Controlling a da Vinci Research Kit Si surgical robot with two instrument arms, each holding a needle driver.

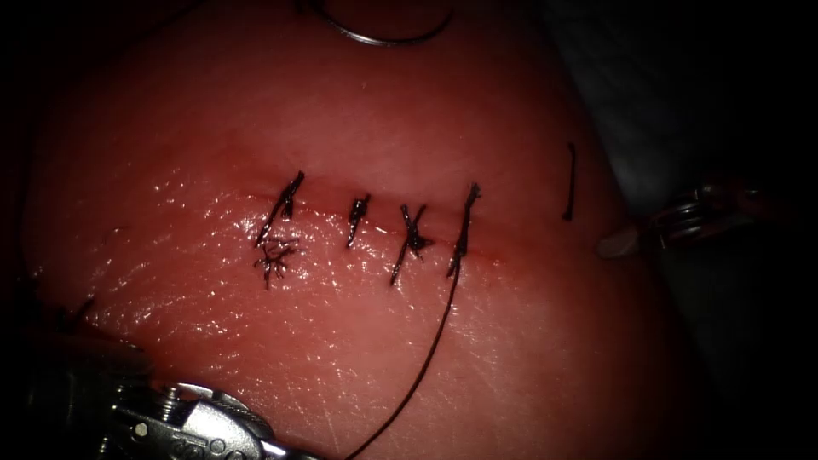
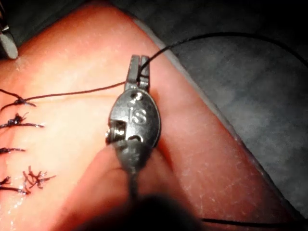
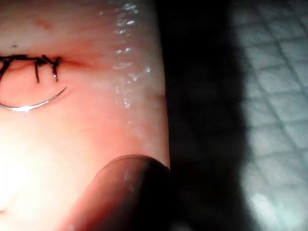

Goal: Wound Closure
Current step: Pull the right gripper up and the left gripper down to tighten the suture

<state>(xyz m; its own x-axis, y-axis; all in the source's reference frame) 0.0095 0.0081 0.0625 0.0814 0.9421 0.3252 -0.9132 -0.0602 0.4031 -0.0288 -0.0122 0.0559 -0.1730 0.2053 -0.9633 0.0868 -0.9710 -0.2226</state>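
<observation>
endo: above/front | wrists: v. close | shared: stitched cut (image 1: pixel 375 223) on tissue (image 1: pixel 477 358)

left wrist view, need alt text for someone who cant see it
The left tool has its jaws shut on the thread, which runs taut from a stitch in the tissue, through the jaws and on past the tissue's edge. More dark stitches cross the closed cut.

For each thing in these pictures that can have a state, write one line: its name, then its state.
Cut: drawn together by four stitches.
Needle: lying free on the tissue, above the cut, held by no tool.
Thread: runs from the rightmost stitch to the left tool.
Left tool: jaws shut on the thread.
Right tool: state of jaws unclear.
</observation>
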